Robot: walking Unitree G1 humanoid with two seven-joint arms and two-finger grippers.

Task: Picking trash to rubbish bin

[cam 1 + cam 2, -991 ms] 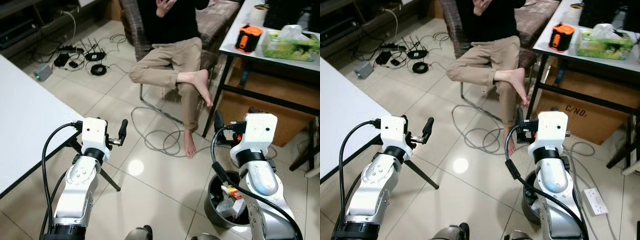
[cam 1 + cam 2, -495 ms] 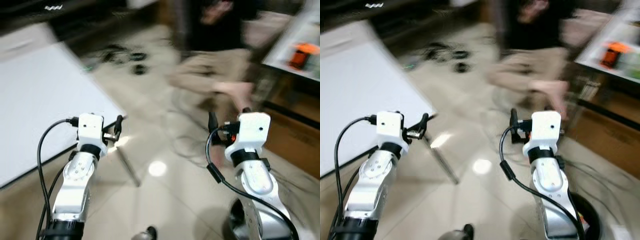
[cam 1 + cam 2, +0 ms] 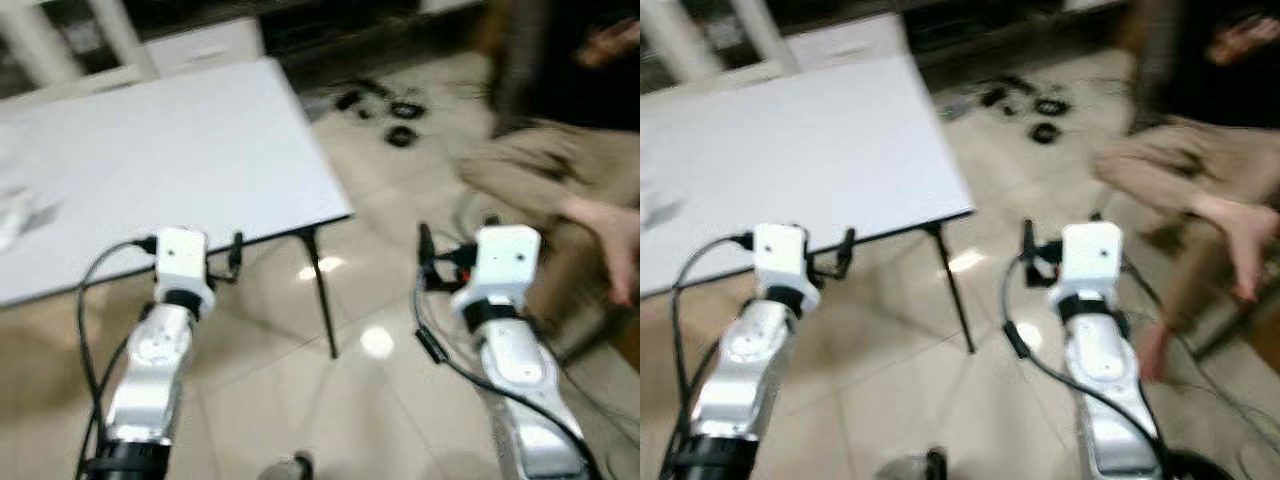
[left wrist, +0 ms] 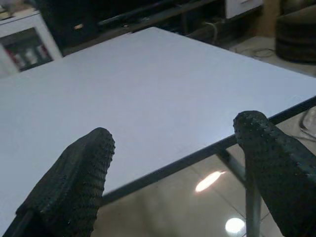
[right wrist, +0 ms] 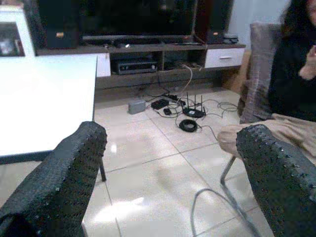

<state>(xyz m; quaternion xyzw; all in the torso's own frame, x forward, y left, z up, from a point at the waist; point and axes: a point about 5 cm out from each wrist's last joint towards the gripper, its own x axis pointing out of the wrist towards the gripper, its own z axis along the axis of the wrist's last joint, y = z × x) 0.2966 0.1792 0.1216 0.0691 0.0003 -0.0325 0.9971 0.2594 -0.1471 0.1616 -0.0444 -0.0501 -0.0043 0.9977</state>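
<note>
Swung leftward, both eyes now face a white table [image 3: 180, 150]; left pincer [image 4: 173, 168] and right pincer [image 5: 168, 173] gape empty.

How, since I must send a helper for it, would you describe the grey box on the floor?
Before the dark TV cabinet, black gear lies tangled on the tiles. The grey box sits at the tangle's end nearest the white table. It alone is pale; the antenna router and coiled cable beside it are black.

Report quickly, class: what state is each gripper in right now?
Left gripper: open, holding nothing, near the white table.
Right gripper: open, holding nothing, above the floor.
</note>
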